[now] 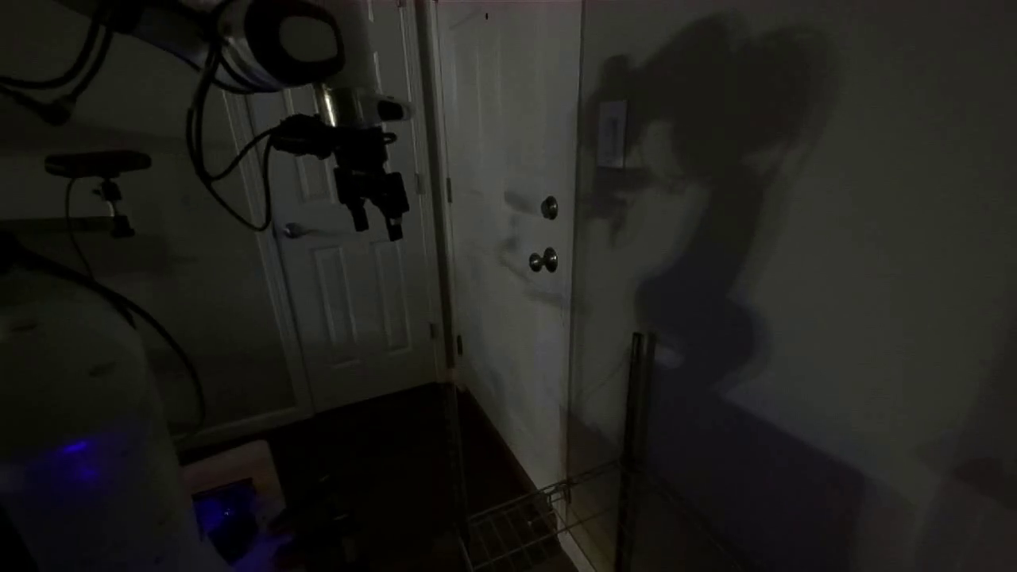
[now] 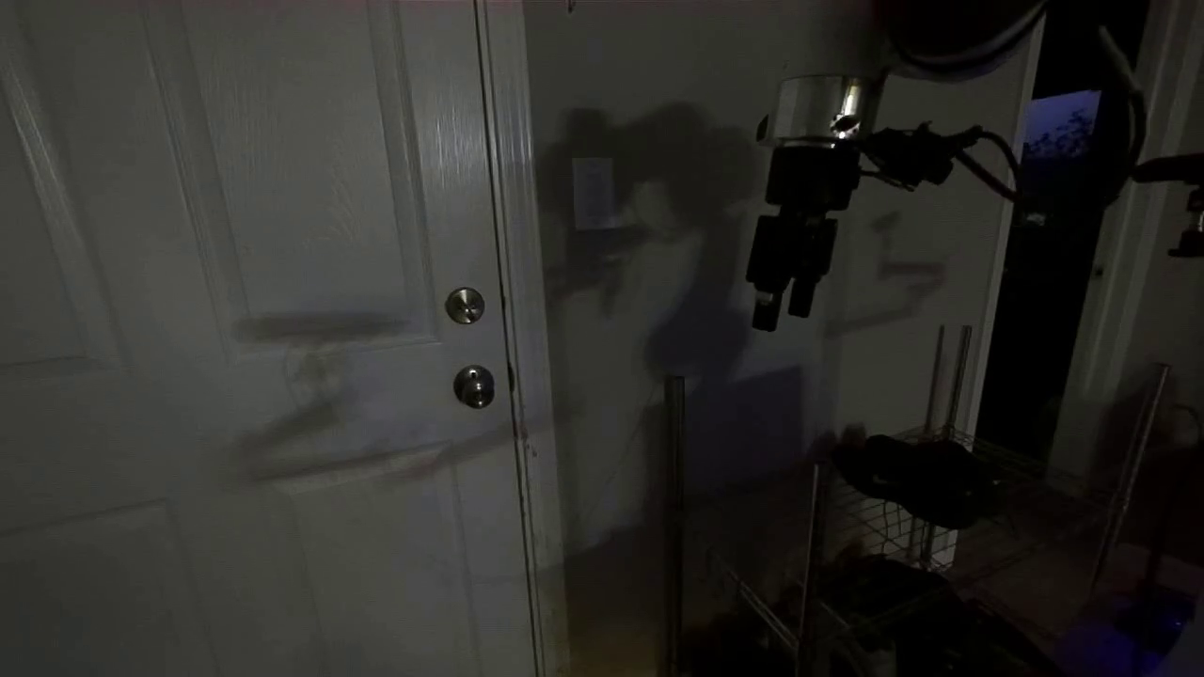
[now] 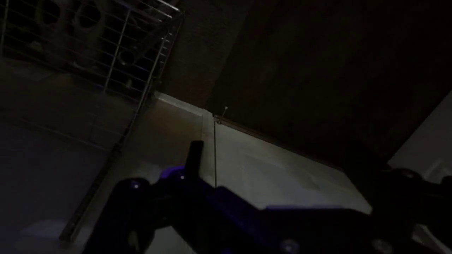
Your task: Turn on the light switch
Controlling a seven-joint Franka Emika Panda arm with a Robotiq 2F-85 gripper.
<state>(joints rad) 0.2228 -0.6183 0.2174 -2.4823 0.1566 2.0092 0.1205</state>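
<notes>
A pale light switch plate (image 1: 612, 133) is fixed upright on the wall beside the white door. It also shows in an exterior view (image 2: 594, 193), partly in the arm's shadow. The position of its switch is too dark to tell. The room is dim. My gripper (image 1: 377, 229) hangs in the air, pointing down, with its fingers apart and nothing between them. It also shows in an exterior view (image 2: 783, 316). It is apart from the plate. In the wrist view one dark finger of the gripper (image 3: 275, 151) stands out at the left; the other blends into the dark. The plate is out of the wrist view.
The white door (image 1: 500, 159) has a deadbolt (image 2: 465, 306) and a round knob (image 2: 473, 386). A wire shelf (image 3: 116, 53) with upright posts (image 1: 634, 445) stands by the wall below. A second door (image 1: 342, 302) is behind the arm. A camera (image 1: 97, 164) stands on a mount.
</notes>
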